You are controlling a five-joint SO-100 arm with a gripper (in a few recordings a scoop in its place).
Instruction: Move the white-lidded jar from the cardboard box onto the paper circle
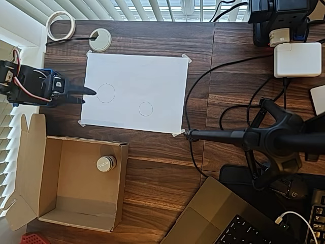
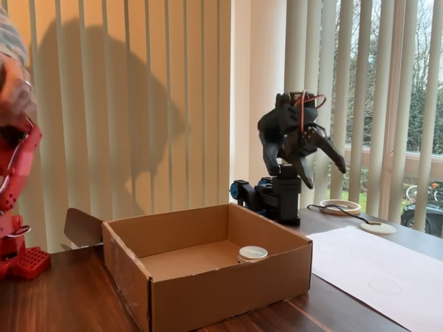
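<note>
The white-lidded jar [image 1: 106,163] [image 2: 252,253] stands upright inside the cardboard box [image 1: 123,178] [image 2: 228,285], close to the box's right wall in the overhead view. The paper circle [image 1: 145,109] [image 2: 385,286], the smaller of two pencil outlines, lies on the white sheet with nothing on it. My gripper [image 1: 89,96] [image 2: 323,169] is open and holds nothing. It hangs high above the table at the sheet's left edge, beside the larger circle [image 1: 105,93], well away from the jar and the box.
The white sheet [image 1: 152,76] is taped to the dark wood table. A tape roll [image 1: 61,23] and a white grommet [image 1: 100,39] lie behind it. A black camera stand [image 1: 264,137], cables, a charger [image 1: 297,59] and a laptop [image 1: 228,218] crowd the right side.
</note>
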